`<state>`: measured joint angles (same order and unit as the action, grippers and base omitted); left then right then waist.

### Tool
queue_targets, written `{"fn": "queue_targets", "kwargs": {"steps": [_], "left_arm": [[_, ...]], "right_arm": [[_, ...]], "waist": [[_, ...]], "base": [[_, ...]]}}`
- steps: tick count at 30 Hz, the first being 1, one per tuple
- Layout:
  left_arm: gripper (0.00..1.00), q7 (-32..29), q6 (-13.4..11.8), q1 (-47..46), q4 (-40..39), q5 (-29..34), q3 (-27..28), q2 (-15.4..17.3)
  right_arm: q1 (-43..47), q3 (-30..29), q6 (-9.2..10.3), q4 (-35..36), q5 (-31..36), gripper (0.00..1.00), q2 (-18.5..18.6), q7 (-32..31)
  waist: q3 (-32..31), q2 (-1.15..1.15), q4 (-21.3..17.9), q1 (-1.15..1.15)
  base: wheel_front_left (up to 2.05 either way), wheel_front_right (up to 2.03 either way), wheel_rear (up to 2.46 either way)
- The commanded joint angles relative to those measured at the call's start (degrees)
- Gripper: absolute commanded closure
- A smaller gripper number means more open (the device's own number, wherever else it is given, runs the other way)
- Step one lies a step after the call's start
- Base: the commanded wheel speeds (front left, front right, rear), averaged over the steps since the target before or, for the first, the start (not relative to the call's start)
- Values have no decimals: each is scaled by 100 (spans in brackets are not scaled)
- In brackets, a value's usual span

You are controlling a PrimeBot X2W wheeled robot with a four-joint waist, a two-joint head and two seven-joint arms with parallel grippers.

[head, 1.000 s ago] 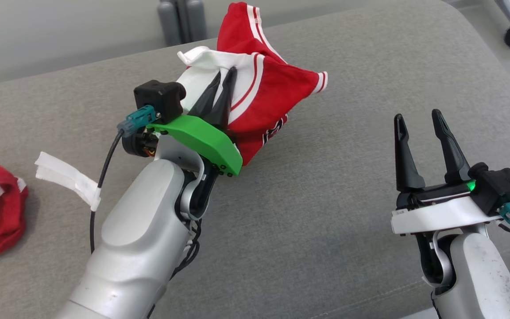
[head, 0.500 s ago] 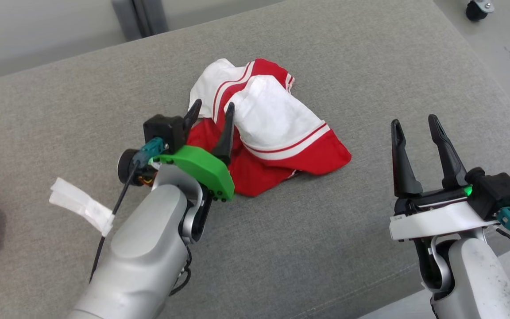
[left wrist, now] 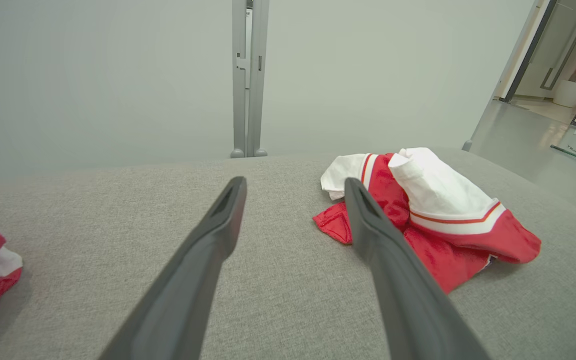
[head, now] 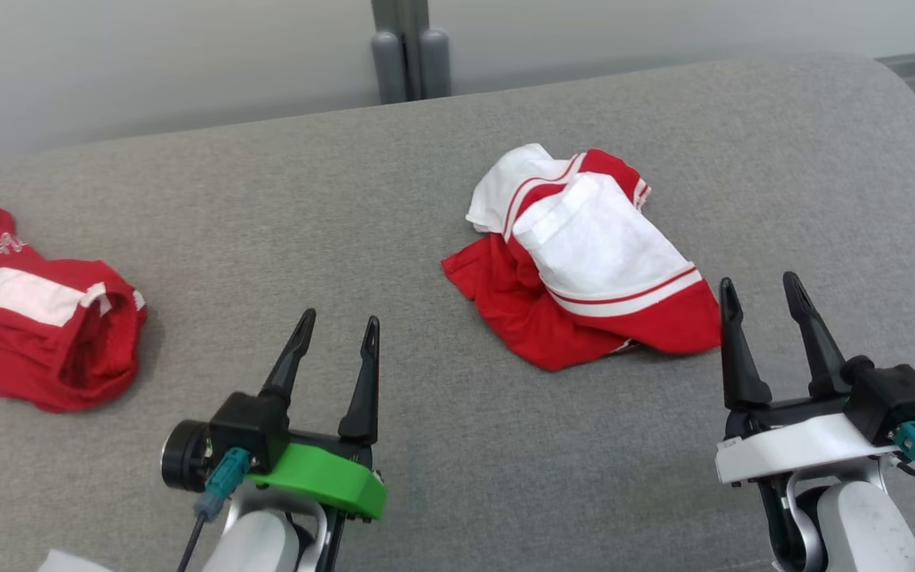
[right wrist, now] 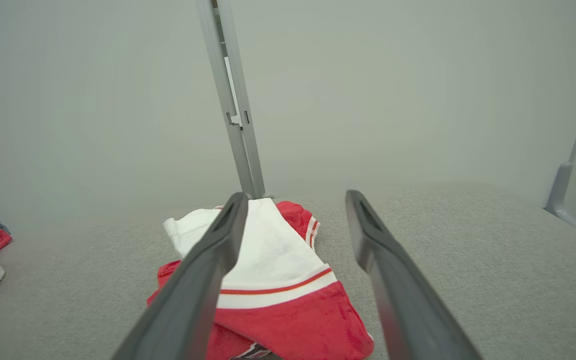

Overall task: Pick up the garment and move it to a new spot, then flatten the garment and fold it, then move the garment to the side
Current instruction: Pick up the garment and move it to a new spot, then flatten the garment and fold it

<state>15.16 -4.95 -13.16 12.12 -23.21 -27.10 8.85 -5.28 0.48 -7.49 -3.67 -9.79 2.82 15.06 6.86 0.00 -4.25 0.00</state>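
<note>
- Head view: the garment [head: 584,262], red and white, is lying crumpled on the grey counter [head: 346,199], right of the middle. Its near red hem is sitting just beside the right claw [head: 758,280], which is gaping and gripping nothing. The left claw [head: 341,318] is hovering at the lower left, fingers spread and empty. A second red garment [head: 44,349] is lying near the counter's left edge, well apart, with bare fabric stretching between the two. A grey post [head: 410,48] is standing behind the far edge.
- Left wrist view: the left claw [left wrist: 294,182] is pointing across bare counter toward the far edge, parted and empty. The garment [left wrist: 438,200] is lying off to the right of its fingers, near the rounded corner.
- Right wrist view: the right claw [right wrist: 296,196] is spread wide, holding nothing. The garment [right wrist: 278,265] is lying mostly between the fingers, and open counter is running to the right.
</note>
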Motion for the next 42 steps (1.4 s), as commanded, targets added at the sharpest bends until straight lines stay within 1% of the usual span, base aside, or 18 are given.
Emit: {"fn": "queue_targets", "kwargs": {"steps": [1,3,7,11,15,18,22,34,38,42], "left_arm": [[0,-1,-24,240,-120,104,108,-87],[0,-1,-37,512,-315,287,293,-154],[0,-2,-36,994,-576,416,721,-378],[0,-2,104,1308,-756,466,1072,-516],[0,-2,275,1454,-788,569,1238,-568],[0,-2,326,1487,-761,623,1345,-585],[0,-2,354,1481,-760,552,1318,-592],[0,-2,307,1352,-722,392,1144,-592],[0,-2,287,1226,-723,380,1046,-592],[0,-1,265,1037,-710,376,869,-592]], "right_arm": [[131,1,0,-20,-6,0,11,17],[230,51,0,-40,-28,0,13,17],[371,128,0,-67,-77,0,14,17],[421,105,0,-117,-227,0,13,17],[399,154,0,-146,-247,0,13,18],[385,192,0,-147,-163,0,16,18],[387,194,0,-153,-166,0,13,18],[342,118,0,-249,-78,0,14,18],[154,-119,0,-478,9,0,16,18],[-230,-524,0,-1018,7,0,15,18]], "waist": [[-533,0,570,0],[-603,0,603,0],[-705,0,613,0],[-758,0,606,0],[-781,0,611,0],[-783,0,620,0],[-777,0,636,0],[-674,0,734,0],[-474,0,833,0],[-179,0,989,0]], "base": [[0,0,0],[0,0,0],[0,0,0],[0,0,0],[0,0,0],[0,0,0],[0,0,0],[0,0,0],[0,0,0],[0,0,0]]}}
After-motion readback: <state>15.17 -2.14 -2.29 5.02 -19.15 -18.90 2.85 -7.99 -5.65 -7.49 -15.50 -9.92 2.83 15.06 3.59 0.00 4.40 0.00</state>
